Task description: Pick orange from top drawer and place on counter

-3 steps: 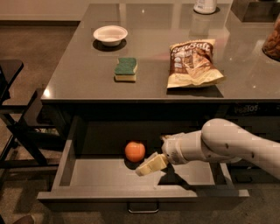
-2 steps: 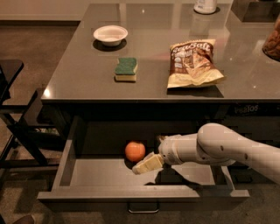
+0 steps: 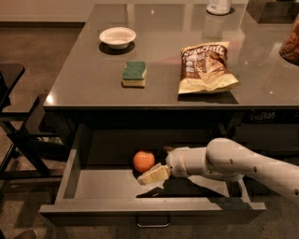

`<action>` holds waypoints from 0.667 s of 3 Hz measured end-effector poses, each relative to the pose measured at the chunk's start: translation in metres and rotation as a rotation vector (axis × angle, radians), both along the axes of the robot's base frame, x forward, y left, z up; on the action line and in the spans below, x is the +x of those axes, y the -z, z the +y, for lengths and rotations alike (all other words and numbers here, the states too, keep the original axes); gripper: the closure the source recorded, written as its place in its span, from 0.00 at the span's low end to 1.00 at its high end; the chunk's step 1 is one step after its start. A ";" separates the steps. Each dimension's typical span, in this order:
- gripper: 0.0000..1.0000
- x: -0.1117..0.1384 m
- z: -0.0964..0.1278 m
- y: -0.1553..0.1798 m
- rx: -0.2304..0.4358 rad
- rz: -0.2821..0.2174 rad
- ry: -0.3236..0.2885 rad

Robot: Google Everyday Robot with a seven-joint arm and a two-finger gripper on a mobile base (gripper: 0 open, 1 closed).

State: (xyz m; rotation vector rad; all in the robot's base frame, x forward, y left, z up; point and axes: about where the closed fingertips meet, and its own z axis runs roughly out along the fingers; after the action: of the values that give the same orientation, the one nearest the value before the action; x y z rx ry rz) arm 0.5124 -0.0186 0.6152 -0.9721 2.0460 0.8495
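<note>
The orange [image 3: 143, 161] lies inside the open top drawer [image 3: 93, 205], near its middle. My gripper [image 3: 153, 169] reaches in from the right on a white arm and sits right beside the orange, on its right side. One pale finger [image 3: 154, 175] shows just below and right of the fruit, touching or nearly touching it. The counter [image 3: 93, 84] is the glossy dark-grey top above the drawer.
On the counter stand a white bowl [image 3: 117, 37], a green-topped sponge [image 3: 134, 73] and a chip bag [image 3: 204, 67]. A white container [image 3: 218, 6] stands at the far edge. A dark chair frame [image 3: 18, 135] is to the left of the drawer.
My gripper and arm have moved left inside the drawer, closing the gap to the orange. The orange has not moved.
</note>
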 end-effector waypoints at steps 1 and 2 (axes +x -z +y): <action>0.00 0.000 0.000 0.001 0.001 0.001 -0.001; 0.00 0.002 0.006 -0.008 0.008 -0.030 -0.010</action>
State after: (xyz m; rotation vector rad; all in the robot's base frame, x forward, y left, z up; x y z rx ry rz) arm 0.5142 -0.0122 0.6232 -0.9861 2.0124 0.8433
